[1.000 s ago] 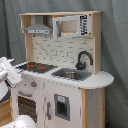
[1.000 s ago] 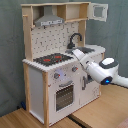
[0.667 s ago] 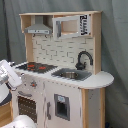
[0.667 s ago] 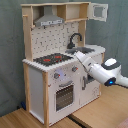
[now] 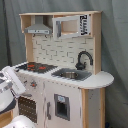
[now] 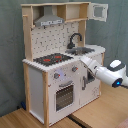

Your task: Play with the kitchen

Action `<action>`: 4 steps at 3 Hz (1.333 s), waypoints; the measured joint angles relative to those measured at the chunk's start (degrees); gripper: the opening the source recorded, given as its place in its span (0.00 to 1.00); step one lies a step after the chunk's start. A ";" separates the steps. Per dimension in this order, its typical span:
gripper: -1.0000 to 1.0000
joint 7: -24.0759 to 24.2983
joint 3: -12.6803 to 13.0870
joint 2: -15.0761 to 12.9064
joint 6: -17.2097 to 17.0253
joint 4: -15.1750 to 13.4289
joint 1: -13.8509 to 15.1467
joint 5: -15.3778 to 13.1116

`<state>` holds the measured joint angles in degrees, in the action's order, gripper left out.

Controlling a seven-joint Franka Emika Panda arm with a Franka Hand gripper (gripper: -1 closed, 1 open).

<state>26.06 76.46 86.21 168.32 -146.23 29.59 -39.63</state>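
The kitchen [image 5: 60, 95] [image 6: 50, 85] is a white and light-wood toy with a black-red hob [image 5: 35, 66] [image 6: 52, 59]. It also has a black faucet [image 5: 84, 59] [image 6: 75, 40] over a sink [image 5: 70, 75] [image 6: 84, 50], and a grey hood [image 5: 37, 27] [image 6: 50, 21]. The oven door [image 6: 65, 95] [image 5: 27, 107] is closed. My gripper [image 6: 83, 62] is at the counter's front edge, just above the knob panel [image 6: 67, 72]. In the first exterior view my arm [image 5: 11, 85] shows at the left, beside the hob's front.
The microwave cupboard door [image 6: 99, 11] [image 5: 67, 26] at the top swings open. A wooden floor [image 6: 30, 120] lies in front of the kitchen. A grey curtain [image 5: 117, 50] hangs behind it. My white arm [image 6: 110, 74] comes in from the second exterior view's right.
My arm has moved closer to the kitchen's front, downward in the second exterior view and rightward in the first exterior view. The kitchen itself is unchanged.
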 joint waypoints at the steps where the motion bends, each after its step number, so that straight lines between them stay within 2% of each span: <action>1: 1.00 1.25 1.54 -0.05 2.76 -5.36 -1.98 0.00; 2: 1.00 3.34 4.03 -0.39 5.26 -9.31 -3.11 0.02; 3: 1.00 8.85 5.30 -1.45 5.54 -9.38 -2.83 0.12; 4: 1.00 14.73 5.31 -1.45 6.75 -9.29 -2.02 0.15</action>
<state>40.80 81.77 84.76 175.07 -155.52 27.57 -39.48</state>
